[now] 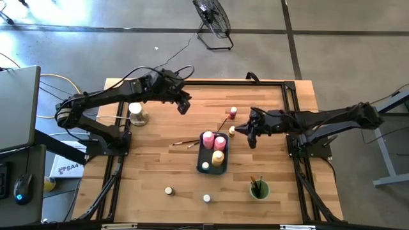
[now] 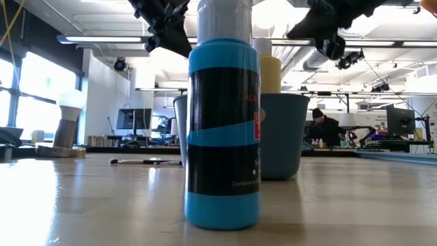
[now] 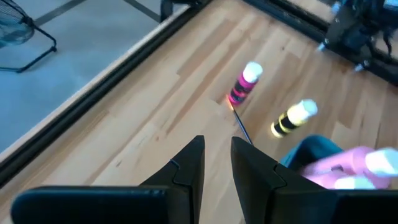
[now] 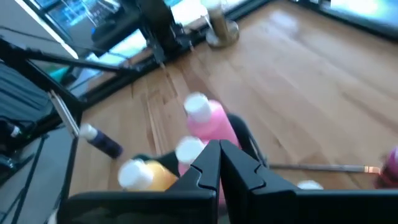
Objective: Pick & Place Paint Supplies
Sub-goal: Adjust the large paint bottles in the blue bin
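Near the centre of the high view, the tray (image 1: 206, 155) already carries two pink bottles (image 1: 208, 138) and a yellow bottle (image 1: 218, 158), while the green cup (image 1: 259, 190) at lower right holds brushes. Right tool (image 1: 249, 133), fingers fully closed and empty, hangs just right of the tray; left tool (image 1: 184, 105), at upper centre-left, is slightly parted and holds nothing. Collection appears partway done: a small pink jar (image 1: 233, 112), a yellow jar (image 1: 232, 130), brushes (image 1: 185, 142) and two jars (image 1: 169, 190) remain on the tabletop (image 1: 147, 166), so the next move probably calls for opening over one.
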